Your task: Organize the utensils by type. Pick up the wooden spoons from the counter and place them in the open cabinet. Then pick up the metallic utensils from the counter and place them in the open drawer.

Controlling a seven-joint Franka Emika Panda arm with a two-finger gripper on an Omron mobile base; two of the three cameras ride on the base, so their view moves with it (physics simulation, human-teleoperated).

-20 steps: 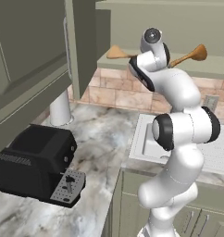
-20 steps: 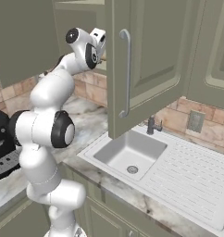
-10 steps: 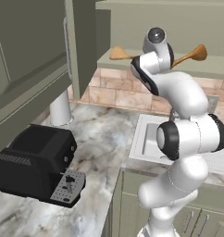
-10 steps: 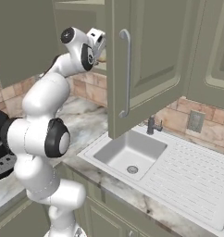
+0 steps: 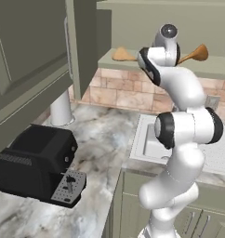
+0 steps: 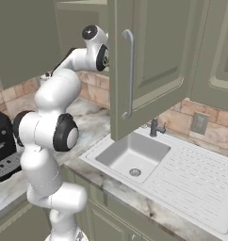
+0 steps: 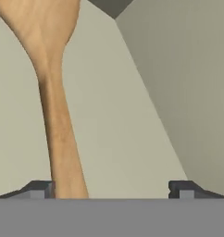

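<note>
My gripper point(image 7: 111, 190) is open, reaching into the open cabinet over its plain shelf point(image 5: 133, 62). One of the wooden spoons point(image 7: 53, 111) lies flat on that shelf. Its handle runs down between my fingertips, close beside the left fingertip point(image 7: 40, 189), and nothing is clamped. In the left base view a spoon bowl point(image 5: 122, 55) shows left of my wrist and a second wooden spoon point(image 5: 197, 53) shows to its right, both on the shelf. The marbled counter point(image 5: 105, 139) lies below. The metallic utensils and the drawer are out of view.
The open cabinet door point(image 6: 153, 66) with its bar handle hangs right beside my hand. A white sink point(image 6: 130, 155) with drainboard sits below. A black appliance point(image 5: 35, 162) stands on the counter's left end, with a white cylinder point(image 5: 62, 109) by the backsplash.
My hand has shifted slightly at the shelf and the elbow has swung sideways. The jaws stay open, and the left wooden spoon has shifted slightly right while the other lies where it was.
</note>
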